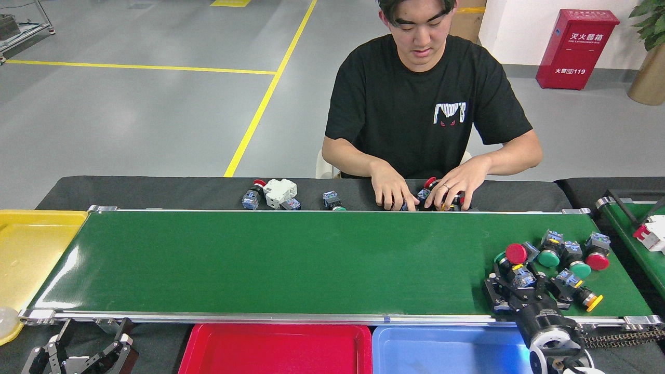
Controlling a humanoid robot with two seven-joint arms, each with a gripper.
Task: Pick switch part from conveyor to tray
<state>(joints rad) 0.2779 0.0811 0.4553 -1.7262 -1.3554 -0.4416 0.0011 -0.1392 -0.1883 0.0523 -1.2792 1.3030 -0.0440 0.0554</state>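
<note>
I take the conveyor (291,259) as my landmark, its glossy green belt running across the whole head view between silver rails; my right gripper (521,285) is over the belt near its right end, just inside the near rail, its dark fingers spread around a switch part (521,275) with a blue-grey body and a yellow fleck; from this angle I cannot tell whether the fingers press on it or only stand about it, so I will not call it gripped; just beyond it on the belt lies a cluster of other switch parts: one with a red cap (516,253), two with green caps (548,258) and (580,269), another red-capped one (597,261) nearest the belt's right end, and a yellow-tipped one (590,299) close to the near rail; my left gripper (85,349) hangs below the belt's near rail at its left end, fingers parted and holding nothing; directly below the near rail sit a red tray (275,350) and a blue tray (452,350) side by side, the blue one under my right arm; a yellow tray (26,254) butts against the belt's left end; beyond the far rail, on black cloth, a seated person (426,104) has both hands (392,189) down among more loose parts, with a white block (280,190) lying further left along that rail.
</note>
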